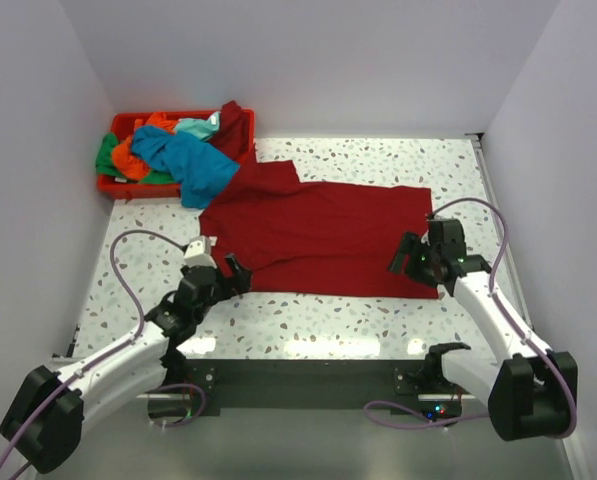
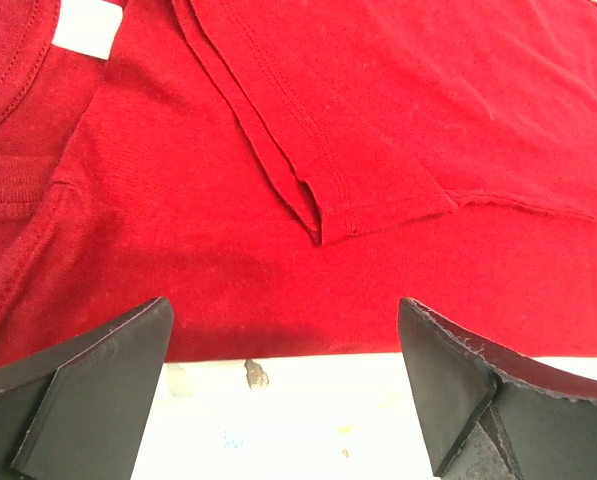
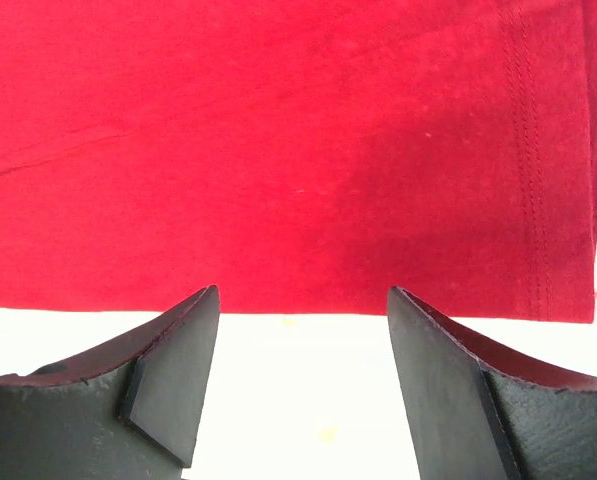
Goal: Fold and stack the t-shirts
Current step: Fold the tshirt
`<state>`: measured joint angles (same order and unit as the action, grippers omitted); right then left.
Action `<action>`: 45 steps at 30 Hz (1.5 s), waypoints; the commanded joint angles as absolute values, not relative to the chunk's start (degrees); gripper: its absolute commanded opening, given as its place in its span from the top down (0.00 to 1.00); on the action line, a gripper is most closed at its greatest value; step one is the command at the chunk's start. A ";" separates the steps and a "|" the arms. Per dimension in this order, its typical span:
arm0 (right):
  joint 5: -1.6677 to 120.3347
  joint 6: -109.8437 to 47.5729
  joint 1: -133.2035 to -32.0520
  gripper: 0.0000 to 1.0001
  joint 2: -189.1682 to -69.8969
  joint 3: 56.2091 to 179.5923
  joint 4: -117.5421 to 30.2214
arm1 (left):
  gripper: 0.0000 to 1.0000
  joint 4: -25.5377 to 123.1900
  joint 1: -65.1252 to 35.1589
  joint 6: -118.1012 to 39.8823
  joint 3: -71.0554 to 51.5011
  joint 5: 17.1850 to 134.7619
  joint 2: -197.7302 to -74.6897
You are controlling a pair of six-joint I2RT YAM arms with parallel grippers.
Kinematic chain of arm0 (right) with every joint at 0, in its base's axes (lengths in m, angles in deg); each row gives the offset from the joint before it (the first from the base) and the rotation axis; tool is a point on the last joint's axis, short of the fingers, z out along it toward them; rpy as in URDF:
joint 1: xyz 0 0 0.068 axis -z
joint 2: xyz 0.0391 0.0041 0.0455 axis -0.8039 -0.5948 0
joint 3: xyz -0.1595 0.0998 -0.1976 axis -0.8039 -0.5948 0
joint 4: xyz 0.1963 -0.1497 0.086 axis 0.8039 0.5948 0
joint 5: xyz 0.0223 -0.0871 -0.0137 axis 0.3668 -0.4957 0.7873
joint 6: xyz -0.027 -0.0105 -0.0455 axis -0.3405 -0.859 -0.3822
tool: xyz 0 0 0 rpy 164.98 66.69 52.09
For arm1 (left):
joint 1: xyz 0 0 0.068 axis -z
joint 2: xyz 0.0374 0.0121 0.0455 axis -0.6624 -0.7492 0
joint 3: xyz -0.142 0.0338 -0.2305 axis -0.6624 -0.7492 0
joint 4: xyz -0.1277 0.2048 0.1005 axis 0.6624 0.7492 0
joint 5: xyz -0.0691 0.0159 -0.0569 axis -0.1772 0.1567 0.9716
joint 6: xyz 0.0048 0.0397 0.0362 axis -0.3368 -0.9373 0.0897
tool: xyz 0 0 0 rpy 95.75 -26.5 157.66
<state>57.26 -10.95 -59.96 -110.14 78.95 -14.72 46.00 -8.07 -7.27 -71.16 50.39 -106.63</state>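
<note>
1. The dark red t-shirt (image 1: 318, 235) lies spread flat across the middle of the table (image 1: 378, 320), running from 9 o'clock to 3 o'clock, collar end toward 9.
2. In the left wrist view a sleeve (image 2: 358, 190) lies turned in over the body, so I judge the folding barely begun. No neat folded packet shows.
3. The left gripper (image 1: 240, 272) sits at about 7 o'clock, at the shirt's near edge. Its jaws stand wide apart and hold nothing.
4. The right gripper (image 1: 403, 255) sits at about 4 o'clock by the near hem corner. Its jaws are apart too, with the cloth edge just beyond the tips and not pinched.
5. The red bin (image 1: 113, 187) at 10 o'clock holds a heap: a teal shirt (image 1: 193, 165), an orange shirt (image 1: 128, 155) and a green shirt (image 1: 106, 155), all crumpled.
6. No stack is visible anywhere. As I read it, every shirt has yet to be folded and stacked.
</note>
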 commanded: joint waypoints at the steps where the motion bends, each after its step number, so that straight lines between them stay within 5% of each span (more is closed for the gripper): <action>1: 58.81 -11.67 -61.58 0.28 -106.73 82.17 -12.61 | 0.00 46.63 -7.12 -8.06 -68.50 47.94 -107.64; 21: 58.82 -12.81 -65.63 0.28 -128.60 84.80 -27.12 | 0.00 26.24 -7.29 -16.50 -62.60 48.20 -133.58; 30: 56.44 -12.29 -65.72 0.28 -128.96 82.00 -24.75 | 0.00 24.22 -7.21 -11.05 -74.73 49.07 -124.19; 45: 56.53 -10.88 -65.89 0.28 -117.71 76.36 -20.01 | 0.00 37.56 -3.87 -6.13 -75.27 46.71 -111.45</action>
<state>58.02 -11.01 -65.60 -120.15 75.94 -22.89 32.49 -5.01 -7.36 -75.86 49.19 -114.69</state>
